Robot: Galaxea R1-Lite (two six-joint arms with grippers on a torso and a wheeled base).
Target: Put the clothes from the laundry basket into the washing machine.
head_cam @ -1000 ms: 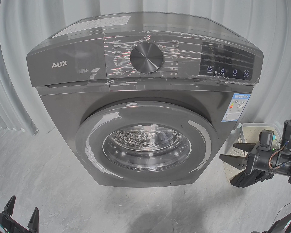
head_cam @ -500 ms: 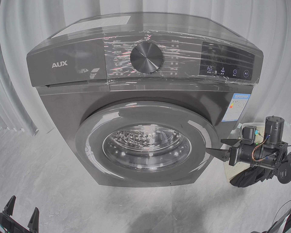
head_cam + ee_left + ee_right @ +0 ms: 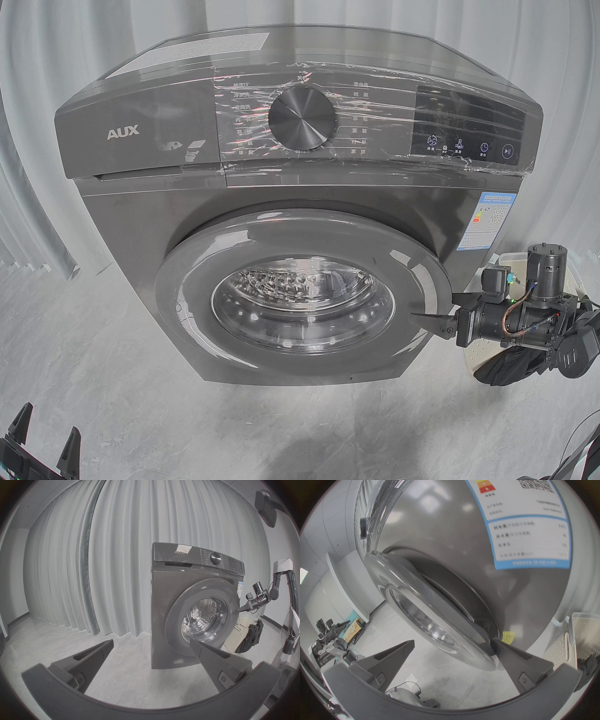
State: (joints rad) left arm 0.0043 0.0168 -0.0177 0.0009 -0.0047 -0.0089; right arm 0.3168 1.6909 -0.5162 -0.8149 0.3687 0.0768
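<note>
- Washing machine (image 3: 300, 187): grey front-loader across the centre of the head view, with film taped over its control panel.
- Round door (image 3: 300, 294): lower centre, glass porthole. It looks shut, and the drum behind it appears empty.
- Laundry basket (image 3: 476, 357): cream, perforated, on the floor at the right edge just beside the machine.
- Clothes (image 3: 507, 370): a dark garment draped over the basket's near rim (none loaded so far).
- Right gripper (image 3: 434, 307): fingers apart and holding nothing. One second ago it hung over the basket. It has since swung towards frame centre and now sits at the door's right rim, which the right wrist view shows lying between the fingers (image 3: 403, 655). By this showing, opening the door comes first and the garment pick-up waits.
- Left gripper (image 3: 49, 422): bottom left corner, well apart from the machine, fingers spread and empty, unchanged.
</note>
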